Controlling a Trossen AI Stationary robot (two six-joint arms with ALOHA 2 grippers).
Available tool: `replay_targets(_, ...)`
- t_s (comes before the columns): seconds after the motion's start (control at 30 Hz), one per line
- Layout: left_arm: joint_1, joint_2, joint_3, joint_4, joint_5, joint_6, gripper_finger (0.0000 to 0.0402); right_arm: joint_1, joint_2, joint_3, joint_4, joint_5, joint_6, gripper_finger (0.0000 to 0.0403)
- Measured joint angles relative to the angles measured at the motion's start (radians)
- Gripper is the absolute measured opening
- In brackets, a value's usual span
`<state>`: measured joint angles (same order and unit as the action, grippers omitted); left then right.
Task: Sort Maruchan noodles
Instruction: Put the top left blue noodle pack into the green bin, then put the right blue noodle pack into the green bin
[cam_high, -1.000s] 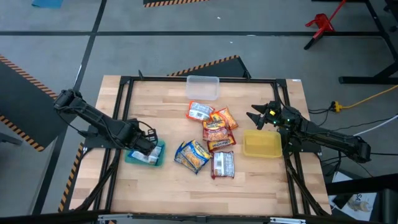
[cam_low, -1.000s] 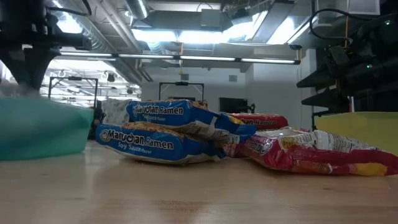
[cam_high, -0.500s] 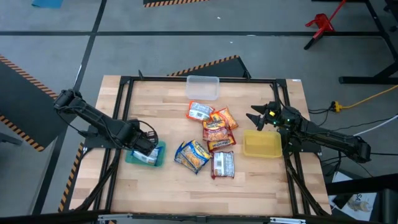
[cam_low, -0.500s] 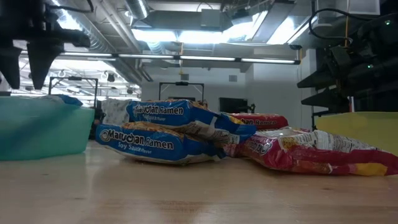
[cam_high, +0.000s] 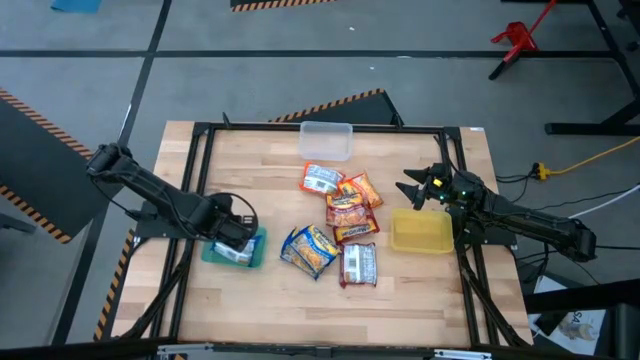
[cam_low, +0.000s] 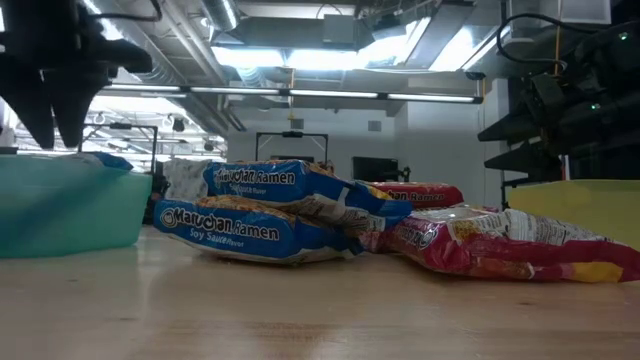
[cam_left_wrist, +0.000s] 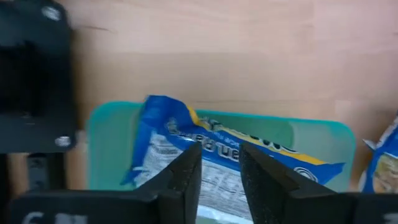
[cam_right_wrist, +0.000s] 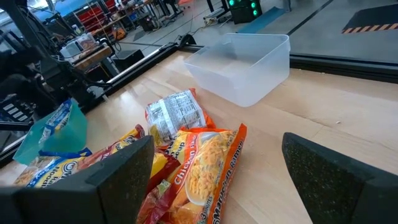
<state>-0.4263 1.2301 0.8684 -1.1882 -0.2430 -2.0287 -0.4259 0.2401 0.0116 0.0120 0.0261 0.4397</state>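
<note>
Nearest the teal bin (cam_high: 236, 249), the left tool (cam_high: 238, 229) hangs just above it, fingers narrowly parted, gripping nothing; one blue packet (cam_left_wrist: 205, 146) lies inside. Beyond the bin, the Maruchan noodles (cam_high: 338, 222) cluster mid-desk: light, crinkly, slippery, brittle inside, so pinching a sealed edge looks safest. Farthest, the right tool (cam_high: 418, 187) waits agape.

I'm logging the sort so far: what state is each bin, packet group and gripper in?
teal bin: holds one blue packet
yellow bin: nothing visible inside
clear bin: nothing visible inside
remaining packets: loose on the table, unsorted
left gripper: above the teal bin, holding nothing
right gripper: open, waiting beside the yellow bin
</note>
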Motion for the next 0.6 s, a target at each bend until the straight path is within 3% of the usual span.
replay_targets(0.37,0.000,0.000,-0.180,0.177,0.069,0.007,0.0054,0.000,0.000,0.000,0.000,0.000,0.011,0.0340)
replay_targets(0.6,0.000,0.000,-0.163,0.176,0.036,0.016,0.0057,0.000,0.000,0.000,0.001,0.000,0.012,0.0340)
